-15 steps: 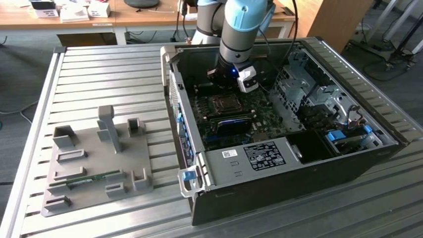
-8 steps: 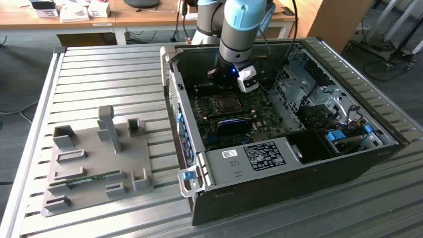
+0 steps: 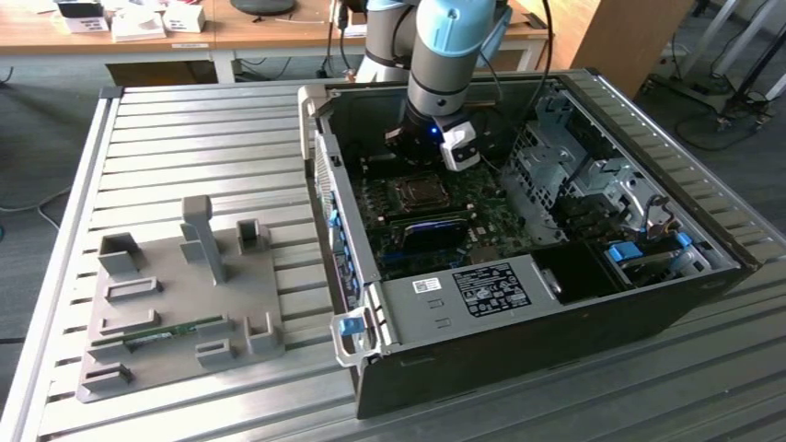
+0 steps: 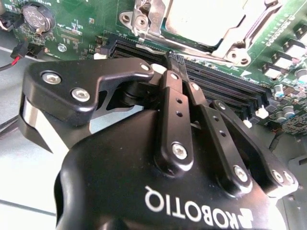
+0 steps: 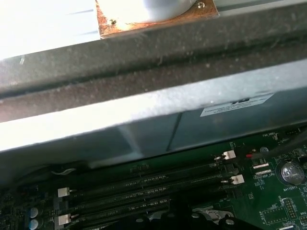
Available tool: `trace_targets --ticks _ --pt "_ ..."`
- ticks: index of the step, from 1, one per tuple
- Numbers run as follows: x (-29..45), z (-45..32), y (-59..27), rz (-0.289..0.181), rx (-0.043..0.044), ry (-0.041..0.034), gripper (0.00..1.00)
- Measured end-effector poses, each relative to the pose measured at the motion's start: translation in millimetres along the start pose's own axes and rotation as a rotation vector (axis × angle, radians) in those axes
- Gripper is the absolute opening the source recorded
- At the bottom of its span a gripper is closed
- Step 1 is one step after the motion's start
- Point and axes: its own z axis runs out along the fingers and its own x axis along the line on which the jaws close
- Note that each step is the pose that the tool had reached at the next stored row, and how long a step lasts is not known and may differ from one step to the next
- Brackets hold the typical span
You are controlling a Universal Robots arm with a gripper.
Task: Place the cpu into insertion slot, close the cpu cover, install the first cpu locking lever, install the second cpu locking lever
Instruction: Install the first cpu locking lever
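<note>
The computer case (image 3: 516,350) lies open on its side on the slatted bench (image 3: 197,138), so the arm can come at the motherboard from above. In the exterior view the gripper (image 3: 426,147) hangs in the upper centre of the frame, just above the insertion slot (image 3: 418,191).

In the second wrist view the cpu (image 4: 206,17) sits in that slot with its silver top showing. The cpu cover (image 4: 235,45) appears to lie down around it. I cannot tell whether either lever is latched.

The fingers (image 4: 169,120) are drawn together with nothing visible between them, their tips over the black memory slots (image 4: 225,84) just beside the socket.

White lettering runs across the gripper body. A printed white label (image 3: 491,290) sits on the grey housing at the exterior view's lower centre, and another label (image 5: 237,105) is on the case wall.
</note>
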Motion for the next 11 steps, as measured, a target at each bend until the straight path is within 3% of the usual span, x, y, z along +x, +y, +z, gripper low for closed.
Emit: trace_targets --ticks 11 --pt "-0.4 0.2 1.6 0.0 0.0007 -0.0002 0.11"
